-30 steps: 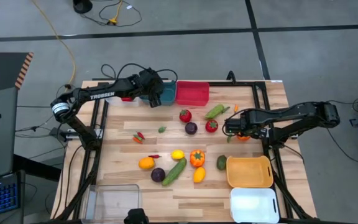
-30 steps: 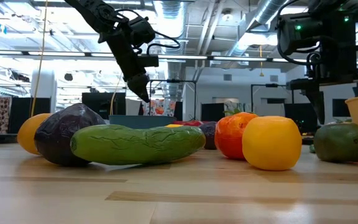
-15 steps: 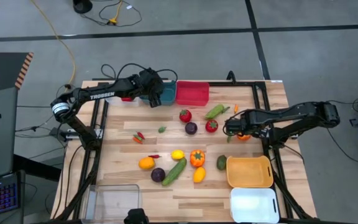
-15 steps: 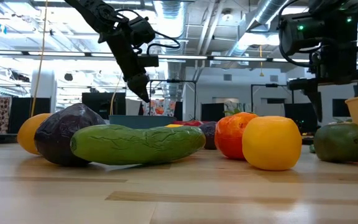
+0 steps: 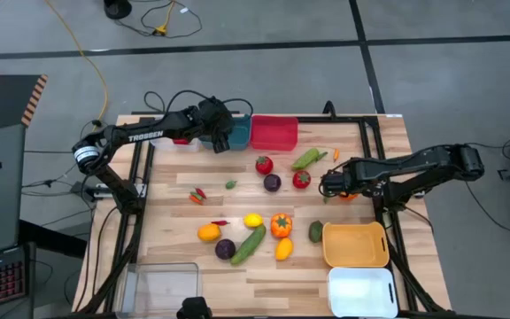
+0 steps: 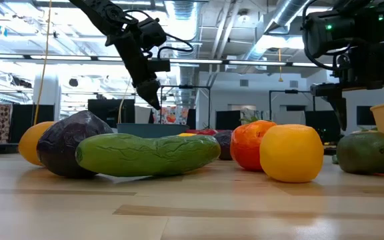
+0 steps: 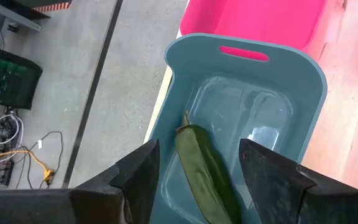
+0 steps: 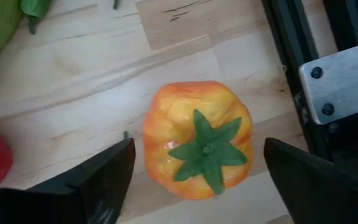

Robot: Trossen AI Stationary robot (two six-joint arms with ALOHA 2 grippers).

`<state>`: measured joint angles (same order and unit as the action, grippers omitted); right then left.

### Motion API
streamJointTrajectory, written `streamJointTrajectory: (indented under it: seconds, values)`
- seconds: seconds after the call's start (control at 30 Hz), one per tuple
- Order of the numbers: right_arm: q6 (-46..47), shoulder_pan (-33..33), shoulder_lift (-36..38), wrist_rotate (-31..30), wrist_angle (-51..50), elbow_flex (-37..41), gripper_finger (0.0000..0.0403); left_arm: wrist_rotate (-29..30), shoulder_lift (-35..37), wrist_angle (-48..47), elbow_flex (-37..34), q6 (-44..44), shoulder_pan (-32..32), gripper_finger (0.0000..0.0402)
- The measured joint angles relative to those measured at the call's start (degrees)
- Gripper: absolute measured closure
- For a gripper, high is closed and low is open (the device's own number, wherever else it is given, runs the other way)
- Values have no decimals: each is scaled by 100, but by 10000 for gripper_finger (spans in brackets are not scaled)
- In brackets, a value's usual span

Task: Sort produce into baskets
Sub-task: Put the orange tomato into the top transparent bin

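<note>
My left gripper hangs open over the teal bin at the table's far edge. A long green pepper lies on the bin's floor between and below its fingers, untouched. My right gripper is open above an orange-yellow round fruit with a green stem, which rests on the table at the right side. Its fingers stand on either side of the fruit, apart from it. More produce lies mid-table: a cucumber, an orange pepper and a purple one.
A red bin stands right of the teal one. An orange-yellow bin and a white bin sit at the near right, and a clear bin at the near left. A black frame rail runs close beside the orange fruit.
My right gripper has opened wider over the orange-yellow fruit.
</note>
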<state>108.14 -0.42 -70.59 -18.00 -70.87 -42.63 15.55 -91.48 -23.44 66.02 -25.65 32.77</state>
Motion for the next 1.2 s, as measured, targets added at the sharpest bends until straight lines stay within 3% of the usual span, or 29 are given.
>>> streamJointTrajectory:
  seconds: [0.57,1.2]
  values:
    - [158,-9,-23,-1,86,0,7,2,0,0,0,-2,-1,193]
    - [85,-7,-1114,-33,685,240,18,2,0,0,0,-2,0,193]
